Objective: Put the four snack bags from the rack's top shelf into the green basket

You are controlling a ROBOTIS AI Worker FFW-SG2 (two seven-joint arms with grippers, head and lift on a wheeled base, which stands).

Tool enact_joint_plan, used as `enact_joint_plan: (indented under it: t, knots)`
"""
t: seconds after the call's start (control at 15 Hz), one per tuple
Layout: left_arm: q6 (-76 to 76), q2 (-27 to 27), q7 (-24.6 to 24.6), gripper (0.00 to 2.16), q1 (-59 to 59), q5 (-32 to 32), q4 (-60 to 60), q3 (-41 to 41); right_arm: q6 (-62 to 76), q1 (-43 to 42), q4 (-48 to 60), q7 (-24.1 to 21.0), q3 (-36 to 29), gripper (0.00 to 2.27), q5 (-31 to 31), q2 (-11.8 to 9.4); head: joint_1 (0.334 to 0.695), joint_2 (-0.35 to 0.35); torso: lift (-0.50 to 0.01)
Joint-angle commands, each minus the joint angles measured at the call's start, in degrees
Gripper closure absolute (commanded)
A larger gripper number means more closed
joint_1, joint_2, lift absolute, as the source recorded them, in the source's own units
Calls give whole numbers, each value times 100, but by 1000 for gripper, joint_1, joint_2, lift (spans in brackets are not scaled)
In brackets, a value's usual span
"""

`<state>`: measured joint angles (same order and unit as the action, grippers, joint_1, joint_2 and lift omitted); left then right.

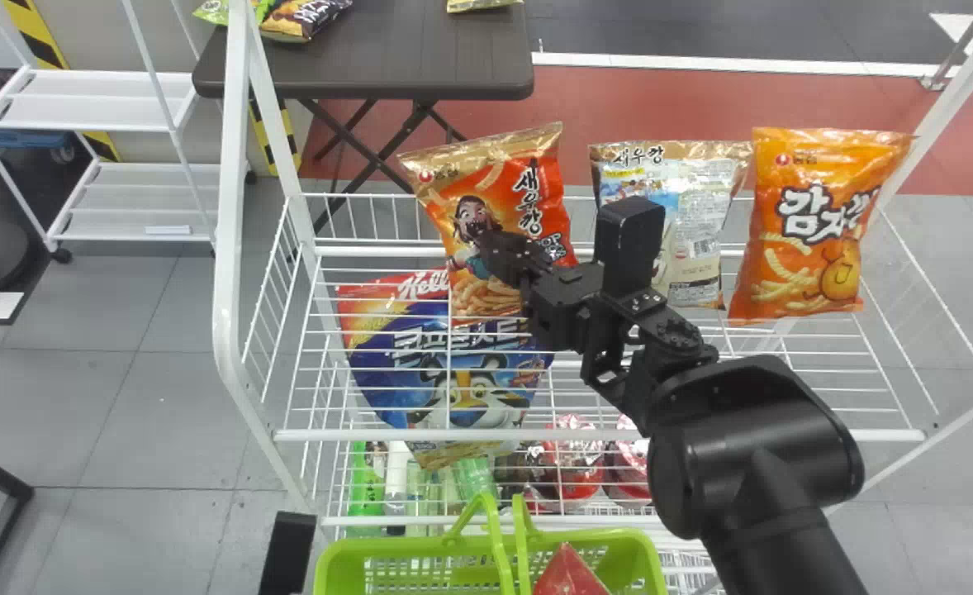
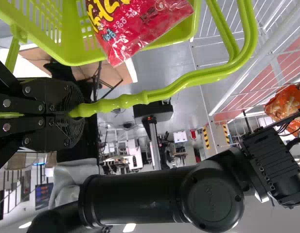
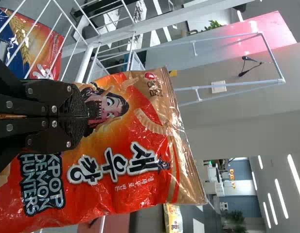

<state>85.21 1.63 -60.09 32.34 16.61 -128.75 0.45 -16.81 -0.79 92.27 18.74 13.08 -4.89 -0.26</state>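
Pinching the face of a red-orange snack bag (image 1: pixel 499 173), the right gripper (image 3: pixel 85 116) has its fingers closed on it at the rack's top shelf (image 1: pixel 329 435). The left gripper (image 2: pixel 78 110) is closed around a handle (image 2: pixel 164 92) of the green basket (image 1: pixel 404 547). One red bag (image 1: pixel 567 576) is in the basket, so probably one of four is done; the pale bag (image 1: pixel 701 223) and orange bag (image 1: pixel 813 231) stand upright, also left to move.

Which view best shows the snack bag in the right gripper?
The right wrist view: the bag looms closest. The head view shows it smaller, part-hidden by the right gripper; the left wrist view, a distant part.
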Motion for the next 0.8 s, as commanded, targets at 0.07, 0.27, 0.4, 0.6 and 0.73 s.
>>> enact_joint_plan:
  t: [0.07,0.27,0.4,0.6,0.73]
  knots:
    - [0,-5,-3,2145,18,0,-10,7,648,483,503,-275,72,346,225,31,695,-34,0]
    - [0,-5,15,2145,10,0,-10,-28,1069,730,678,-705,107,19,674,31,695,-49,0]
    - [0,-5,41,2145,1,-17,-10,-72,1175,615,617,-1022,125,49,797,31,695,-65,0]
    - [0,13,33,2145,1,-17,8,-45,1122,114,134,-1110,239,49,946,31,695,-86,0]
    - [0,22,6,2145,-8,-17,25,-10,1034,-237,-244,-1233,283,63,1043,31,695,-76,0]
